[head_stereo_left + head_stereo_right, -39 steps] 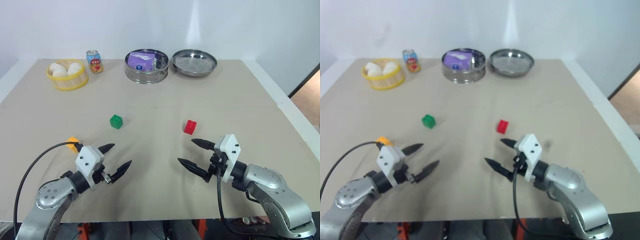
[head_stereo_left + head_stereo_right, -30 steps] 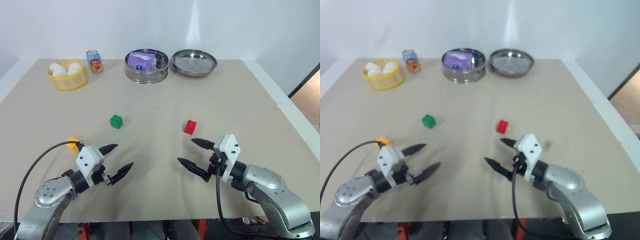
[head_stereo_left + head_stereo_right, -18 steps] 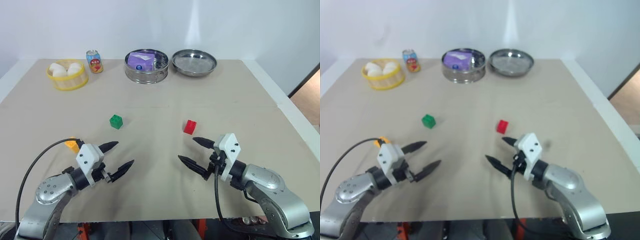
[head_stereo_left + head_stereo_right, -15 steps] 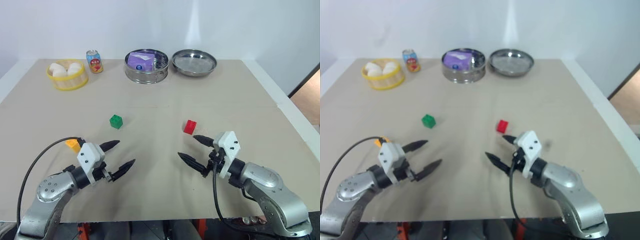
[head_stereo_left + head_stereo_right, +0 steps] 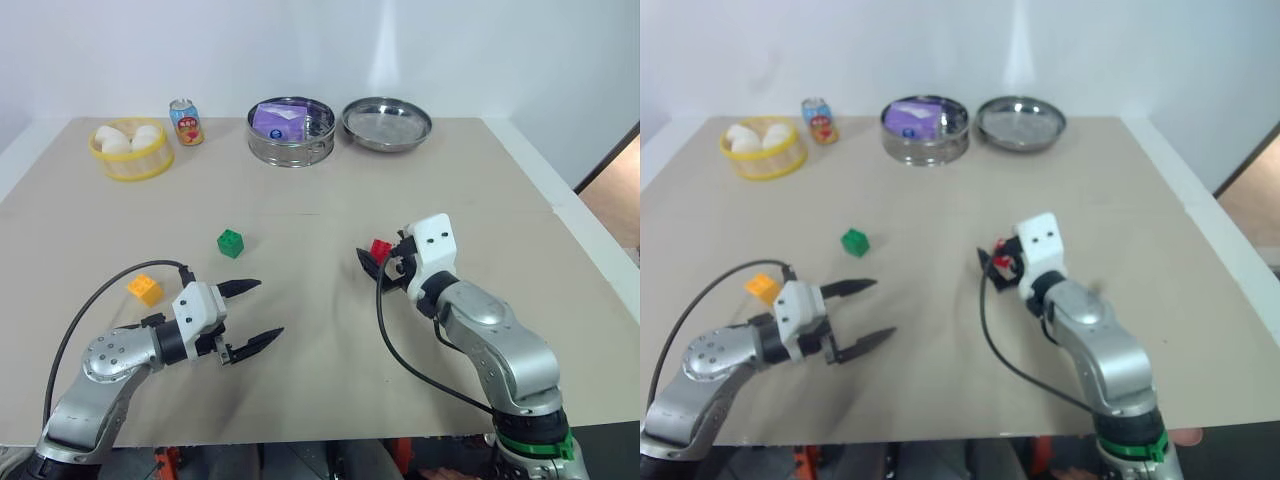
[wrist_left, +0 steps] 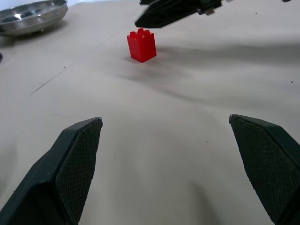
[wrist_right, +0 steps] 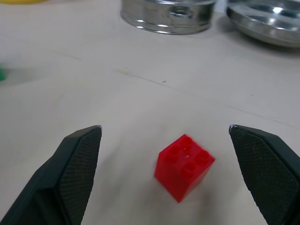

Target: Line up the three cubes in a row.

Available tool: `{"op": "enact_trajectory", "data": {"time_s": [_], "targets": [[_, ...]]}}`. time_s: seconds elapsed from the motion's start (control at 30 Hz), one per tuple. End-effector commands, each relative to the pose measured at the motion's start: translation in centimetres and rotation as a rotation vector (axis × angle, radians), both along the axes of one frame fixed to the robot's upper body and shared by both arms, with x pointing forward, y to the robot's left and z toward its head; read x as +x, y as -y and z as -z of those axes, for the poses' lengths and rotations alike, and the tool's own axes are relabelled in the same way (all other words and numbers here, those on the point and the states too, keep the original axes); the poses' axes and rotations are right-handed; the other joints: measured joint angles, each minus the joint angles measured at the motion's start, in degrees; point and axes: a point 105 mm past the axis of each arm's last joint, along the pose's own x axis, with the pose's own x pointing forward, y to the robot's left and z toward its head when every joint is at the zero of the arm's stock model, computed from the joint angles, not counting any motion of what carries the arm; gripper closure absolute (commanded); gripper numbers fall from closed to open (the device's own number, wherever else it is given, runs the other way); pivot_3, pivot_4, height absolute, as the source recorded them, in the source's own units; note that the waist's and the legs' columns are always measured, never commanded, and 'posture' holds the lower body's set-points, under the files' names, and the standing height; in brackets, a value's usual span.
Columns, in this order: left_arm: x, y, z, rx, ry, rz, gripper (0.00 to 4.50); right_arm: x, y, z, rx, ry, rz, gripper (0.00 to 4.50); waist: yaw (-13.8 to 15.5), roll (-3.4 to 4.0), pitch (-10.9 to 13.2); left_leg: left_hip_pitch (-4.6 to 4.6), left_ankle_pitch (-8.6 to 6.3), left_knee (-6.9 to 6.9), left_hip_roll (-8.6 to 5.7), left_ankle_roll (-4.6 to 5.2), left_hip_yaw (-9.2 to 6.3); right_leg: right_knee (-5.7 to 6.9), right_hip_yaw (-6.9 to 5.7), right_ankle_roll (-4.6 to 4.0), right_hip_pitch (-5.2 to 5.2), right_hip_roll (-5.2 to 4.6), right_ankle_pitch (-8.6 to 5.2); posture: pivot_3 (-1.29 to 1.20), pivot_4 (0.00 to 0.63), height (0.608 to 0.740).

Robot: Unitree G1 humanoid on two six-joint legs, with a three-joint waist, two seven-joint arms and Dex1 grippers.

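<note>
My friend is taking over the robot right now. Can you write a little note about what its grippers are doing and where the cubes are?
Left gripper: open, empty, low over the table.
Right gripper: open, near the red cube but not yet around it.
Green cube: mid-table, by itself.
Orange-yellow cube: near the left arm, by itself.
Done: nothing lined up yet.
Left: grab the red cube, then put all three in a row.

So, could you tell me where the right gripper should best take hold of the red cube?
Probably by two opposite flat side walls of the red cube, coming straight on as the open right gripper points, since the studded top faces up and it stands free.
</note>
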Motion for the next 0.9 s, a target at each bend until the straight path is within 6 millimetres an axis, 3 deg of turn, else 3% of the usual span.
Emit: {"op": "enact_trajectory", "data": {"time_s": [0.03, 0.4, 0.67, 0.9], "targets": [[0.0, 0.1, -0.7, 0.008, 0.038, 0.017, 0.01, 0.8, -0.4, -0.3, -0.022, 0.021, 0.026, 0.00, -0.13, 0.00, 0.00, 0.00, 0.00, 0.00, 0.00, 0.01, 0.00, 0.00, 0.00, 0.00, 0.00, 0.00, 0.00, 0.00, 0.150, 0.740], [0.2, 0.6, -0.7, 0.005, 0.036, 0.031, 0.01, 2.0, 0.1, 1.5, -0.033, -0.060, 0.145, 0.00, -0.56, 0.00, 0.00, 0.01, 0.02, -0.01, 0.02, 0.03, 0.01, 0.02, 0.03, 0.02, -0.02, 0.05, 0.04, 0.00, 0.150, 0.740], [0.1, 0.7, -0.3, 0.011, 0.032, 0.024, 0.01, 2.7, -0.9, 2.9, 0.005, -0.136, 0.180, 0.00, -0.59, 0.00, 0.00, 0.00, 0.02, -0.01, 0.01, 0.04, 0.01, 0.02, 0.06, 0.04, -0.03, 0.05, 0.06, 0.00, 0.150, 0.740], [-0.3, 0.4, 0.0, 0.030, 0.028, 0.013, 0.01, 3.4, -0.8, 3.0, 0.054, -0.159, 0.237, 0.00, -0.60, 0.01, 0.00, -0.03, 0.03, -0.03, 0.02, 0.06, 0.01, 0.03, 0.07, 0.02, -0.10, 0.07, 0.07, 0.00, 0.150, 0.740]]}}
